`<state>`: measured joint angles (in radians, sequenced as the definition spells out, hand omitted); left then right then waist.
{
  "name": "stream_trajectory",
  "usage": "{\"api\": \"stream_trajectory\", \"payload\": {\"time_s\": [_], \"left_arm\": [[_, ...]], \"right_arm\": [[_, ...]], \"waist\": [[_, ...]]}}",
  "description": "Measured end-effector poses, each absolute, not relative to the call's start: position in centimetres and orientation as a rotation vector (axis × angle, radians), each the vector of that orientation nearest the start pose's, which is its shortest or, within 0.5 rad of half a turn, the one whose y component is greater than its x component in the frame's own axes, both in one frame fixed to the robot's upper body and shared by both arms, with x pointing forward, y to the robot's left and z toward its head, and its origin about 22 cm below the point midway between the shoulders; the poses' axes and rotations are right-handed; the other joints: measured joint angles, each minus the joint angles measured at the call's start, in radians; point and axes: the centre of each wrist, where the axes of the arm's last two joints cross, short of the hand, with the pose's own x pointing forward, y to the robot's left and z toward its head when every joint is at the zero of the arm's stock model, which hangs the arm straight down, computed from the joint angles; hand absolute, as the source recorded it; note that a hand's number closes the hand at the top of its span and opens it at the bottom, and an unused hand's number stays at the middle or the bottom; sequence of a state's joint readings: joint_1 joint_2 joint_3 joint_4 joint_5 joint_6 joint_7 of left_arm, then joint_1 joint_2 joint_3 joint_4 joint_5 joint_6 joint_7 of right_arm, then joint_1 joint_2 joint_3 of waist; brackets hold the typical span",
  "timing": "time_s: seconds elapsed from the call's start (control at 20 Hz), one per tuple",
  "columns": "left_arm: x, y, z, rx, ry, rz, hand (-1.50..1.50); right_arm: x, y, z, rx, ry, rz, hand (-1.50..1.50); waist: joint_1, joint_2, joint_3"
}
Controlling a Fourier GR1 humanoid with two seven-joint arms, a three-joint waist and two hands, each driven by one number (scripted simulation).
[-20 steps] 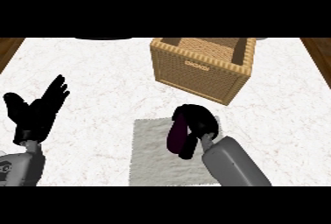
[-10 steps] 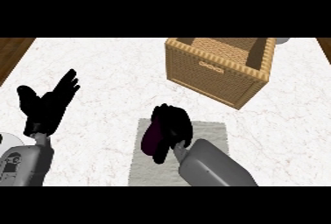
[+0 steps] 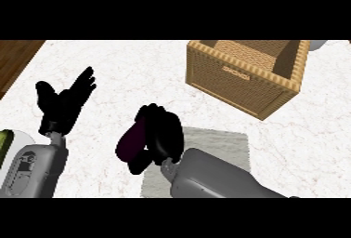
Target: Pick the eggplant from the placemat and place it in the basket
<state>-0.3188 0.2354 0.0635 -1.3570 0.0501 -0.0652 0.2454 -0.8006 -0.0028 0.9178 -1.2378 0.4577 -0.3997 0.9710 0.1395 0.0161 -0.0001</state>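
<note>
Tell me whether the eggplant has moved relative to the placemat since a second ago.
Yes. The eggplant, held in the right hand, now overhangs the placemat's left edge; earlier it lay within the mat.

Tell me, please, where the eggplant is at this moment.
In the head view the eggplant is in the right hand, at the left edge of the grey placemat, with the basket up and to its right.

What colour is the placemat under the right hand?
Light grey placemat, plain; seen in the head view.
</note>
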Motion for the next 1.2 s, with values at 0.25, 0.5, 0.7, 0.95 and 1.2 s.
{"api": "stream_trajectory", "payload": {"time_s": [0.25,0.5,0.7,0.95,1.2], "left_arm": [[32.1,27.1,4.5,0.093,-1.399,-0.186,0.0],[32.2,27.5,4.5,0.113,-1.395,-0.171,0.0],[32.2,28.0,4.3,0.125,-1.384,-0.158,0.0],[31.9,28.8,4.1,0.135,-1.378,-0.147,0.0],[31.8,29.0,4.0,0.138,-1.383,-0.144,0.0]], "right_arm": [[26.3,4.2,11.1,-0.515,-1.599,0.752,1.5],[26.7,5.8,14.6,-0.563,-1.755,0.672,1.5],[27.5,7.0,17.4,-0.629,-1.822,0.634,1.5],[28.7,8.4,21.3,-0.725,-1.852,0.581,1.5],[30.8,9.3,24.9,-0.817,-1.857,0.489,1.5]], "waist": [[-0.003,-0.006,-0.001],[-0.022,-0.018,-0.003],[-0.042,-0.024,-0.004],[-0.054,-0.025,-0.005],[-0.059,-0.019,-0.005]]}}
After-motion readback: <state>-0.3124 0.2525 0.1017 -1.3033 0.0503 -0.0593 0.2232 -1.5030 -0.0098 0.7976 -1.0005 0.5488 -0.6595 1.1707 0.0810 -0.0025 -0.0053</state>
